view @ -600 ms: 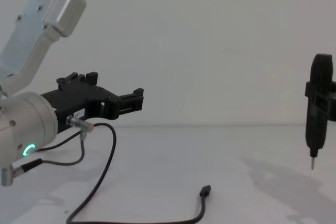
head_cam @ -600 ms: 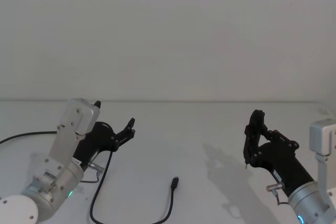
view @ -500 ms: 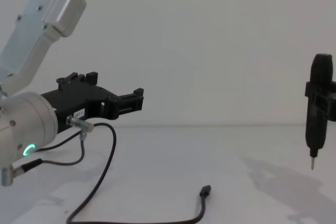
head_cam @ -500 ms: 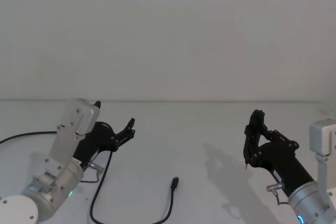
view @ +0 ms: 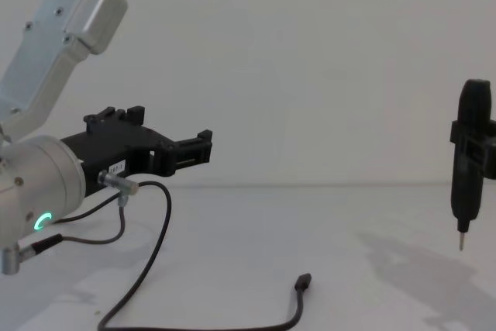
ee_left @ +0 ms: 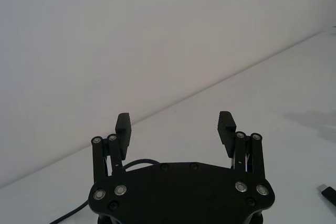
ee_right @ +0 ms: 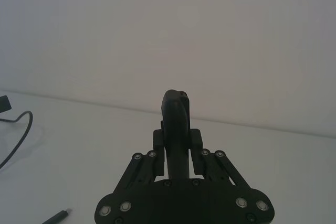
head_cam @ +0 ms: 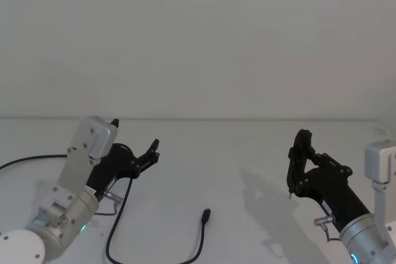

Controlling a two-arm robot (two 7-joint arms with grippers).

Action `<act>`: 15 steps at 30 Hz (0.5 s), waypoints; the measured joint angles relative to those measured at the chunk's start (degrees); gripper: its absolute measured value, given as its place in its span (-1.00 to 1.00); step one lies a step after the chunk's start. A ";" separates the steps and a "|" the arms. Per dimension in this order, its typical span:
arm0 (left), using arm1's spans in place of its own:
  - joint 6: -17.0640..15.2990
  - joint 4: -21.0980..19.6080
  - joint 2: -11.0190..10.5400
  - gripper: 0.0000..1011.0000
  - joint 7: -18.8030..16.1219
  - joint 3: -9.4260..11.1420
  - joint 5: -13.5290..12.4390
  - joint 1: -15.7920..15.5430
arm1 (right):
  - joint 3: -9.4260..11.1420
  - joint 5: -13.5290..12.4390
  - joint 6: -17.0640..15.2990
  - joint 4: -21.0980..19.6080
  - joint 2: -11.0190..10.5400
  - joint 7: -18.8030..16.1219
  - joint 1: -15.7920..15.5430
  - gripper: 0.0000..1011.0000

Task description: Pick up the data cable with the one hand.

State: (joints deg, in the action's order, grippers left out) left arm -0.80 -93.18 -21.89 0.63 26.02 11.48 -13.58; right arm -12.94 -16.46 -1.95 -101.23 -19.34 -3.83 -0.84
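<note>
Hovering above the white table [head_cam: 247,153] on the left side, the left claw [ee_left: 175,124] is pointing forward with its two fingers spread wide apart, gripping nothing. The data cable [head_cam: 206,216] is lying flat on the table, its small plug [view: 304,280] resting between the two arms, nearer the left one and well apart from both claws. From the plug the black cord is curving down toward the near edge, and a black cord is looping back up beside the left arm. Over on the right, the right claw [ee_right: 177,140] is clamping together on a narrow black tool [view: 469,160], holding it upright with the pin tip pointing down, clear of the table surface.
</note>
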 joint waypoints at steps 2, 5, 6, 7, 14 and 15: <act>0.00 0.00 0.00 0.98 0.00 0.00 0.00 0.00 | 0.00 0.00 0.00 0.00 0.00 0.00 0.00 -0.44; 0.00 0.00 0.00 0.98 0.00 0.00 0.00 0.00 | 0.00 0.00 0.00 0.00 0.00 0.00 0.00 -0.44; 0.00 0.00 0.00 0.98 0.00 0.00 0.00 0.00 | 0.00 0.00 0.00 0.00 0.00 0.00 0.00 -0.44; 0.00 0.00 0.00 0.98 0.00 0.00 0.00 0.00 | 0.00 0.00 0.00 0.00 0.00 0.00 0.00 -0.44; 0.00 0.00 0.00 0.98 0.01 0.00 -0.01 0.00 | 0.00 0.00 0.00 0.00 0.00 0.00 0.00 -0.44; 0.00 0.00 0.00 0.98 0.07 0.00 -0.01 -0.01 | 0.00 0.00 0.00 0.00 0.00 0.00 0.00 -0.44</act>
State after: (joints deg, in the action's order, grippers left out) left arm -0.80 -93.18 -21.89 0.70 26.02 11.47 -13.60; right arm -12.94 -16.46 -1.95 -101.23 -19.34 -3.83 -0.84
